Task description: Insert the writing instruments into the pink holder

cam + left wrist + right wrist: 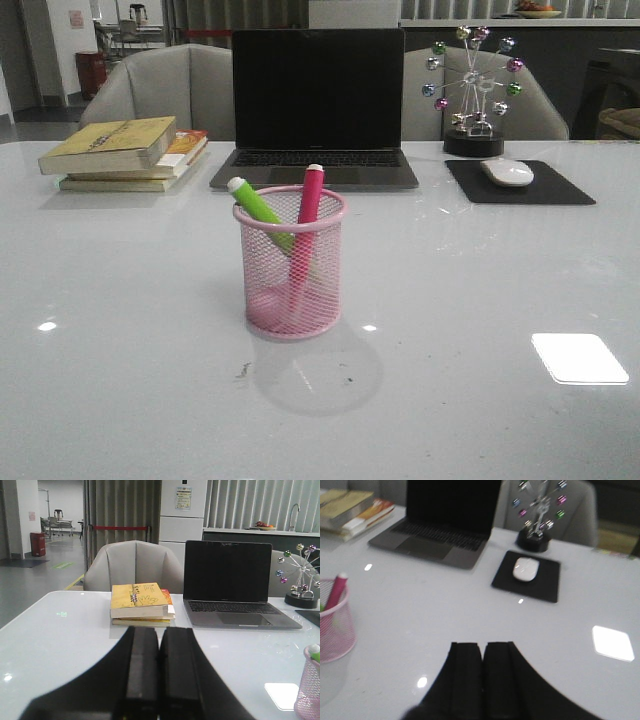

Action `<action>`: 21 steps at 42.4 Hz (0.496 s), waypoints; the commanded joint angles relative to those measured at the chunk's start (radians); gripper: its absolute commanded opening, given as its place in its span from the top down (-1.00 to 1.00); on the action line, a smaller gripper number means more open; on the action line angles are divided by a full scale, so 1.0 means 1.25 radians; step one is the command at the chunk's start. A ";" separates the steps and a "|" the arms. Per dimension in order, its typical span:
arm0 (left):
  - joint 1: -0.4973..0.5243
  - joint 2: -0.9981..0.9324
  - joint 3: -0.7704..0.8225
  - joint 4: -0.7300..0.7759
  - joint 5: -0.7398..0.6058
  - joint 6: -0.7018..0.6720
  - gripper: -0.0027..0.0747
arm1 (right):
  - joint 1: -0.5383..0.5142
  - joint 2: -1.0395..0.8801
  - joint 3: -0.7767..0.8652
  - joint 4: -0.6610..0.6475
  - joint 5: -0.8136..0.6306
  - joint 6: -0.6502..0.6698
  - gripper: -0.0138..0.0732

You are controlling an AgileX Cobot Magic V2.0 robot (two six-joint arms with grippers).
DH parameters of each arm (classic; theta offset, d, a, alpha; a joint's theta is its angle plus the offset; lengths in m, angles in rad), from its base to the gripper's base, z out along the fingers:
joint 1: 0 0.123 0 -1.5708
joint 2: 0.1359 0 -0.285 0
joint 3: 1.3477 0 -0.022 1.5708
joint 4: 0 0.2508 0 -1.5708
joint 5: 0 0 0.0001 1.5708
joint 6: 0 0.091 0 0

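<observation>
Tabletop: green pen (258, 208) leans left, magenta pen (307, 215) near-upright.

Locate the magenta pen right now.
Front view: the magenta pen stands tilted inside the pink holder at table centre, right of the green pen, in front of the laptop.

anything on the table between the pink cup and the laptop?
Nothing: in the front view the table is bare from the cup rim back to the laptop. Only the two pens leaning out of the cup overlap that gap in the picture.

two pens (300, 215) in holder (290, 275), laptop (316, 110) behind, books (125, 152) left, mouse (507, 172) right
</observation>
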 commanded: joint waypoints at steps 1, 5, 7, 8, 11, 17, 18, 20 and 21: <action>-0.006 -0.015 0.000 -0.004 -0.072 -0.005 0.69 | -0.073 -0.098 0.067 -0.007 -0.144 -0.010 0.55; -0.006 -0.015 0.000 -0.004 -0.072 -0.005 0.69 | -0.137 -0.202 0.155 0.027 -0.184 -0.010 0.55; -0.006 -0.015 0.000 -0.004 -0.072 -0.005 0.69 | -0.158 -0.232 0.187 0.051 -0.191 -0.010 0.55; -0.006 -0.015 0.000 -0.004 -0.072 -0.005 0.69 | -0.170 -0.250 0.199 0.063 -0.193 -0.010 0.55; -0.006 -0.015 0.000 -0.004 -0.072 -0.005 0.69 | -0.192 -0.282 0.237 0.070 -0.194 -0.010 0.55; -0.006 -0.014 0.000 -0.004 -0.072 -0.005 0.69 | -0.186 -0.283 0.290 0.071 -0.238 -0.010 0.55; -0.006 -0.014 0.000 -0.004 -0.072 -0.005 0.69 | -0.181 -0.283 0.298 0.072 -0.257 -0.010 0.55; -0.006 -0.014 0.000 -0.004 -0.072 -0.005 0.69 | -0.172 -0.283 0.297 0.072 -0.256 -0.010 0.55; -0.006 -0.014 0.000 -0.004 -0.072 -0.005 0.69 | -0.169 -0.283 0.297 0.072 -0.263 -0.010 0.55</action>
